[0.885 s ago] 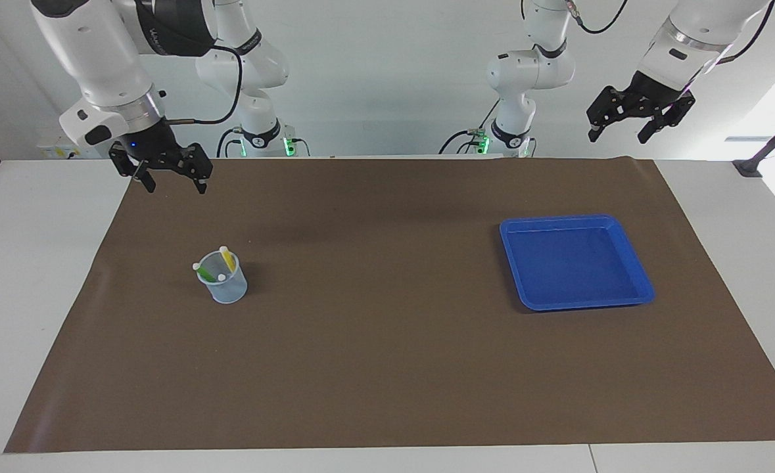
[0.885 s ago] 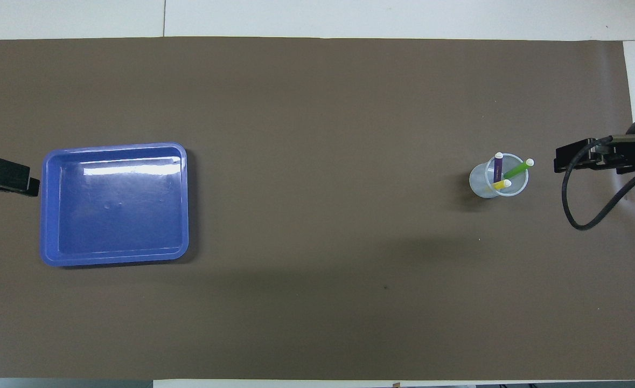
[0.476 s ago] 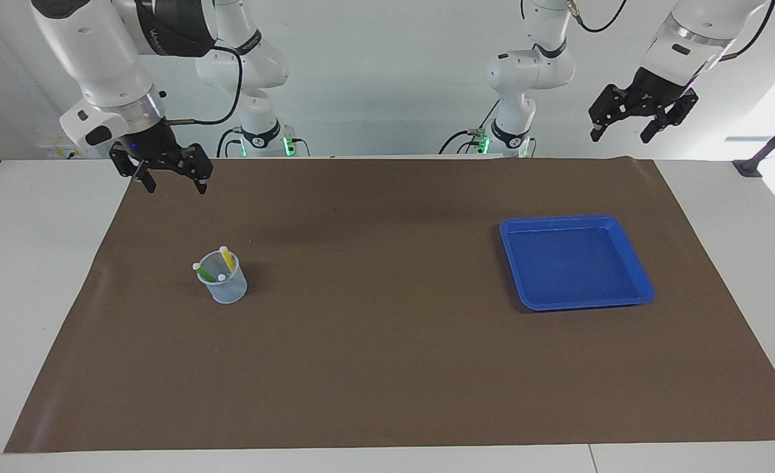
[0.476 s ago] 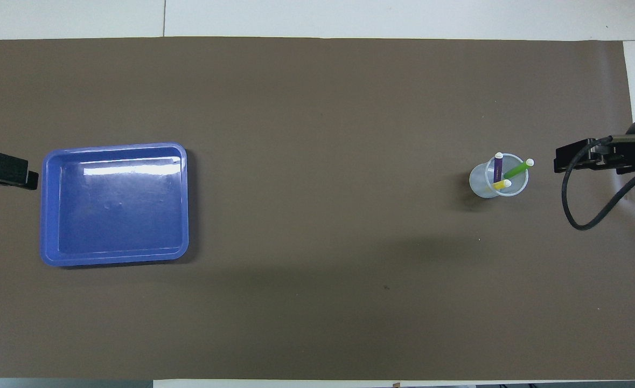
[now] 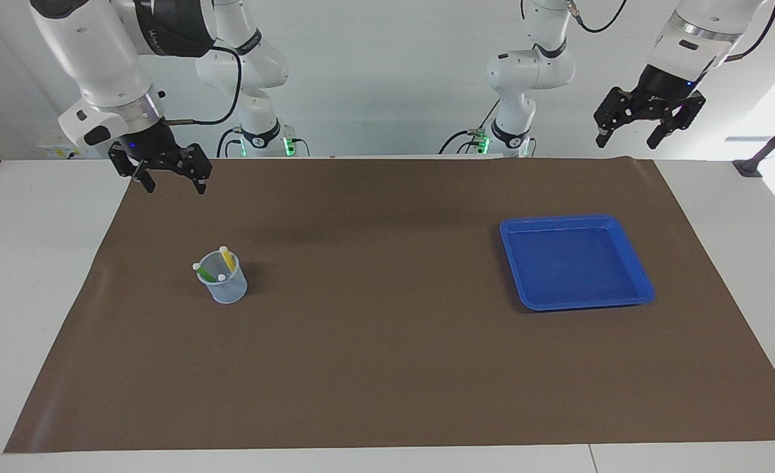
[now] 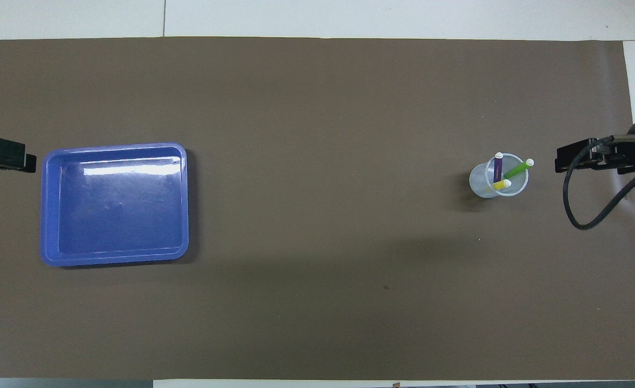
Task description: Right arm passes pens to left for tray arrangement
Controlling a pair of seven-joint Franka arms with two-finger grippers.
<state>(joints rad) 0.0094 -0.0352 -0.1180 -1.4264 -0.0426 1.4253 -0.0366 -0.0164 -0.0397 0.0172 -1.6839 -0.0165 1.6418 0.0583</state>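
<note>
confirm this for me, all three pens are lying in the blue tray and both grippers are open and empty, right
Not quite. The three pens stand in the small clear cup toward the right arm's end of the table; the blue tray holds nothing, as the overhead view shows. The rest holds: the left gripper and right gripper are both open and empty.

A robotics lab — two white arms [image 5: 532,72] bolted at twelve o'clock along a white table [image 5: 32,276], cables [image 5: 229,85] looping off them, green status lights at their bases. A plain brown mat [image 5: 387,368] covers the worktop, bare pale wall [image 5: 387,66] above — nothing domestic.
</note>
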